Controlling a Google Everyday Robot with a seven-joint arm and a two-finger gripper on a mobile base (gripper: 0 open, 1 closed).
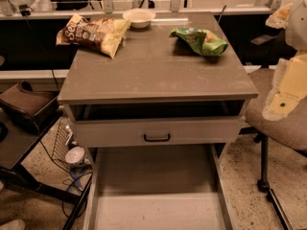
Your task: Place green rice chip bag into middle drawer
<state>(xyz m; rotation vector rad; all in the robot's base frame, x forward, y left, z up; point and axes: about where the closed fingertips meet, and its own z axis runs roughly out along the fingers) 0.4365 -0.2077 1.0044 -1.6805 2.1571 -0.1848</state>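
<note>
Glossy bright-green rice chip bag (199,40) far right on grey tabletop (144,68); wide shallow grey middle drawer (156,210) open, near; gripper at right edge, wide open.

Before you, a grey cabinet top (153,73), yellow-and-brown chip bag (93,32) at its far left, white bowl (139,17) just beside it, closed drawer front (120,132) with black handle (157,138), fabric chair (283,123) on your right

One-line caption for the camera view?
Green bag lies on the cabinet top, middle drawer open below, claw at right edge.
</note>
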